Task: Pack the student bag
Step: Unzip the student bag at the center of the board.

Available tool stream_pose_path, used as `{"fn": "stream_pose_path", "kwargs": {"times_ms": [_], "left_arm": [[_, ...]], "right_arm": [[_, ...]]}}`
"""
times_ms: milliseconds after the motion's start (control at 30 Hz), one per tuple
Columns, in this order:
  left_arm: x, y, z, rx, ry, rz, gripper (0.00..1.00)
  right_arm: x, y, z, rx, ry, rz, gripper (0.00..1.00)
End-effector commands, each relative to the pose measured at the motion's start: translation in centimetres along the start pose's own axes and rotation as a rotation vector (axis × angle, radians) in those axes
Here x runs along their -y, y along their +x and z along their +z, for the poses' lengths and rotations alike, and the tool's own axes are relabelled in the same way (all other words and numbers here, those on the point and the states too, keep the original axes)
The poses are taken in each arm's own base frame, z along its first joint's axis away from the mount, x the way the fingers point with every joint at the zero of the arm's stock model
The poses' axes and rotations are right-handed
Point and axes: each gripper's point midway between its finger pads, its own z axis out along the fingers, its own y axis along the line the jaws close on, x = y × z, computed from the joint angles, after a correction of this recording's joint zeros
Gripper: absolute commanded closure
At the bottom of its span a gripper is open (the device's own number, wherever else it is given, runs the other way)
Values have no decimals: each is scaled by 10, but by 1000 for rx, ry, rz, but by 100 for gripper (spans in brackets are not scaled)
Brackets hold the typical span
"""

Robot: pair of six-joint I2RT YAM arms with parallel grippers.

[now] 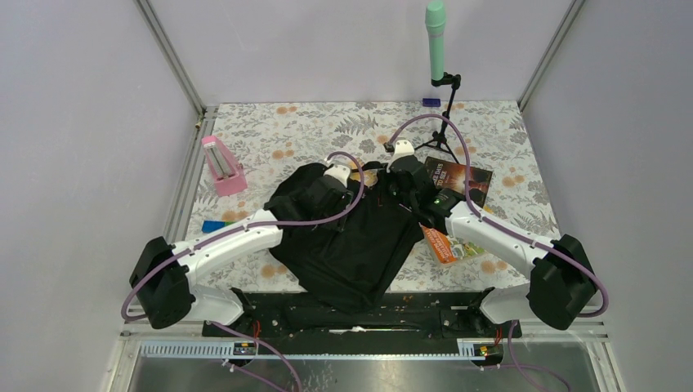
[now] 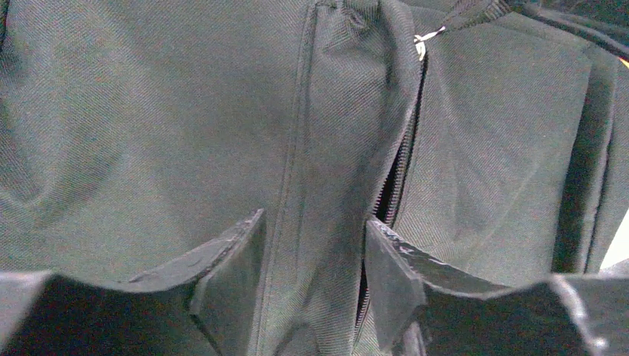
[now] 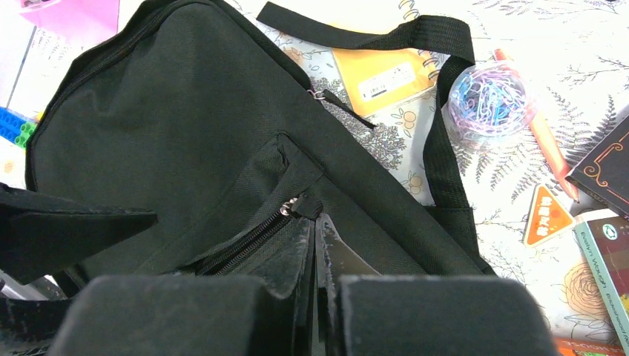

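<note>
I have the student bag (image 1: 351, 245) lying flat just right of the pink box (image 1: 222, 166), with its long axis running from there toward the arm bases. Both arms work at its far end, level with the pink box. My right gripper (image 3: 315, 237) is closed tight and seems to pinch the zip slider's pull tab. My left gripper (image 2: 311, 285) is half open, empty, straddling a raised fold directly beneath it. The zip (image 2: 399, 178) runs lengthwise between its fingers. The bag is black, soft and creased, its zip partly parted.
</note>
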Motion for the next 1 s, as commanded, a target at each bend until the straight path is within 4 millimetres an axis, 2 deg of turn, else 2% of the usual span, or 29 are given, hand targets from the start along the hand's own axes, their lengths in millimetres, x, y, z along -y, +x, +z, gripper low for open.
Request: {"fn": "stream_pose_path", "kwargs": {"times_ms": [0,333,400,433,533,600,733,767,867,967], "left_arm": [[-7,-18,-1,37,-50,9,50],[6,-1,7,-33,21,27,54],[15,1,8,-44,68,28,65],[17,3,8,-53,83,27,74],[17,3,7,-81,70,33,95],[16,3,5,-103,65,37,100],[20,1,1,-143,104,40,100],[21,-1,0,-144,116,41,100],[25,-5,-2,-154,176,41,100],[28,-10,-6,-145,231,55,100]], "right_arm": [[-14,-24,-11,81,-53,-4,100],[-17,-24,-8,72,-65,-5,100],[-15,-22,-8,61,-56,-6,100],[-13,-19,-9,48,-48,-7,100],[-12,-19,-12,41,-38,-6,100],[-10,-19,-16,40,-32,-2,87],[-7,-17,-28,33,-15,48,45],[-5,-14,-31,28,-8,78,38],[-3,-1,-41,22,-3,181,24],[-2,11,-49,38,32,250,20]]}}
